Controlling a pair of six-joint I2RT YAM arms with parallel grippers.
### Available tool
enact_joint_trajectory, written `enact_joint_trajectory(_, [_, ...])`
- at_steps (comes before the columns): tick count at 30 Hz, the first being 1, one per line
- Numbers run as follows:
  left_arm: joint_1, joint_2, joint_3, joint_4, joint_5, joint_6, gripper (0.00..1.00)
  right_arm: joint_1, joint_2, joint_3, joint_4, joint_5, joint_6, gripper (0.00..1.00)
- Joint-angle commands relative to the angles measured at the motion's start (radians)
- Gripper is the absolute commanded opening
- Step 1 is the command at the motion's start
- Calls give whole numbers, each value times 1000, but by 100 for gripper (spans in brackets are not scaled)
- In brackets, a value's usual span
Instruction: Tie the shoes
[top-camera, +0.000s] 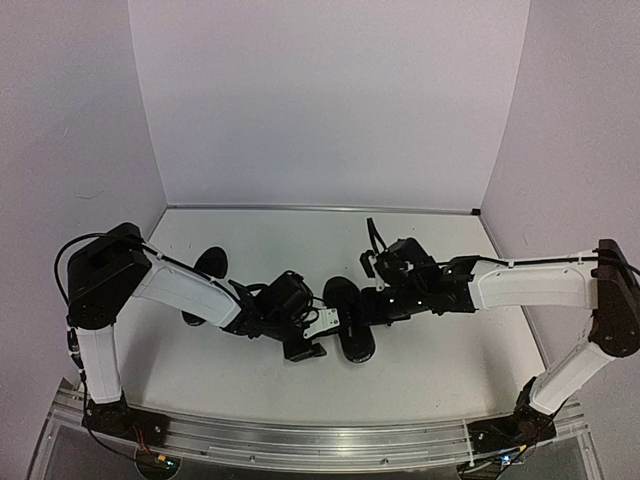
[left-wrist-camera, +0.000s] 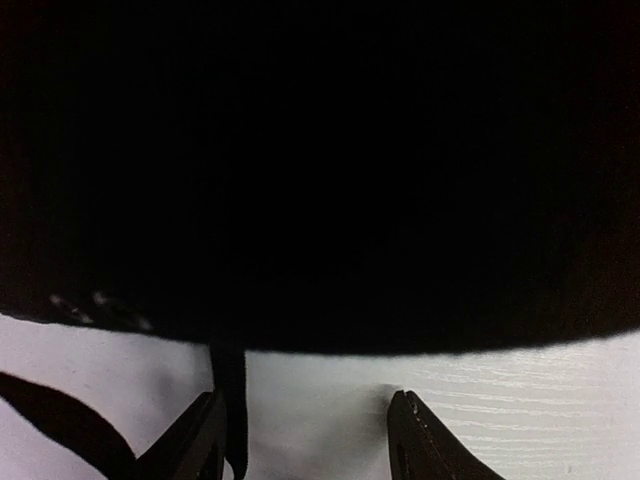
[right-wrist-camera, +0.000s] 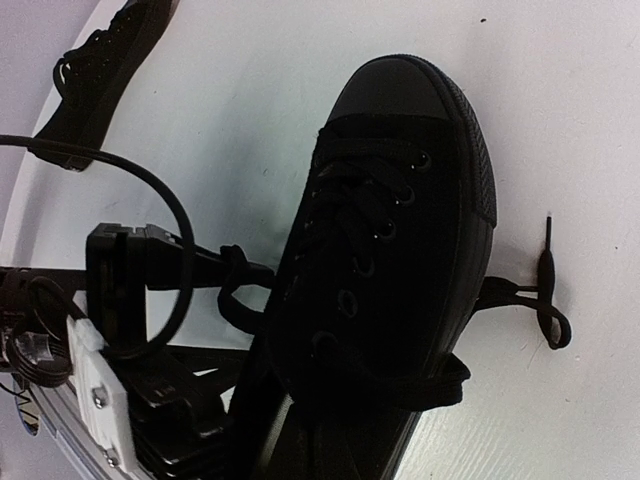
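White table (top-camera: 430, 350); my left gripper (left-wrist-camera: 307, 425) wide, lace (left-wrist-camera: 231, 400) off-centre, so closing may miss it; right gripper (top-camera: 372, 302): cannot tell.

Table (top-camera: 440, 360): white, matte top with a faint wood-grain texture seen close up in the left wrist view; one small dark speck (right-wrist-camera: 482, 18) on it. Back wall (top-camera: 330, 100), left wall (top-camera: 60, 120) and right wall (top-camera: 580, 120): plain pale panels enclosing the table on three sides. Thin metallic strip (top-camera: 320, 208) along the foot of the back wall. Aluminium rail (top-camera: 330, 440): slotted, running along the table's near edge.
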Motion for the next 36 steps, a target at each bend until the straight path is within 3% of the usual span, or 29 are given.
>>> enact_joint_trajectory(1, [-5, 39, 99, -227, 61, 29, 56, -11, -53, 14, 63, 25, 1, 0])
enact_joint_trajectory(12, [-1, -64, 100, -573, 61, -53, 54, -24, -78, -12, 62, 35, 6, 0])
enact_joint_trajectory(17, [9, -175, 64, -624, -42, -95, 54, -27, -83, -13, 63, 26, 4, 0])
enact_joint_trajectory(21, [10, -280, -11, -404, -68, -132, 57, -26, -80, -7, 66, 17, 1, 0])
enact_joint_trajectory(26, [10, -314, -97, -1, -165, -259, 80, -26, -74, -4, 77, 9, 7, 0])
enact_joint_trajectory(29, [-5, -238, -63, 68, -215, -287, 87, -26, -74, -3, 83, 8, 12, 0])
enact_joint_trajectory(36, [-60, -86, -12, 197, -415, -330, 88, -26, -74, 12, 85, 5, 19, 0])
